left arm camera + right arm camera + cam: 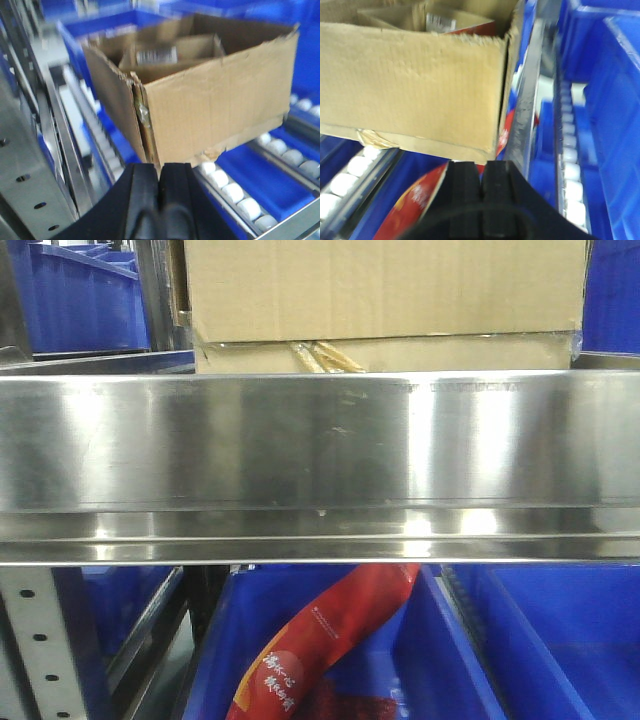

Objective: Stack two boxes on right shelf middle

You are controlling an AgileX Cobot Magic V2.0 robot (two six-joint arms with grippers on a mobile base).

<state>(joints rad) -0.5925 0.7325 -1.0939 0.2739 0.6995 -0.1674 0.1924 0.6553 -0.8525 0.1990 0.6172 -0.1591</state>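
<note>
Behind the tall steel lip of the right shelf [320, 440], a plain brown box [385, 285] rests on a shallower cardboard layer [400, 353] with a tan tape scrap [325, 357]. In the left wrist view the open-topped box [215, 105] fills the middle. My left gripper [159, 167] is shut, its tips right at the box's torn bottom corner. In the right wrist view the box [415, 85] sits upper left, and my right gripper [483, 165] is shut just below its lower right corner. Nothing shows between either pair of fingers. Neither gripper appears in the front view.
Blue bins [540, 640] sit below the shelf, one holding a red printed bag [330, 640]. A grey perforated upright [35, 640] stands at lower left. White rollers [235, 192] and blue bins [615, 100] flank the box, with a steel rail [527, 110] to its right.
</note>
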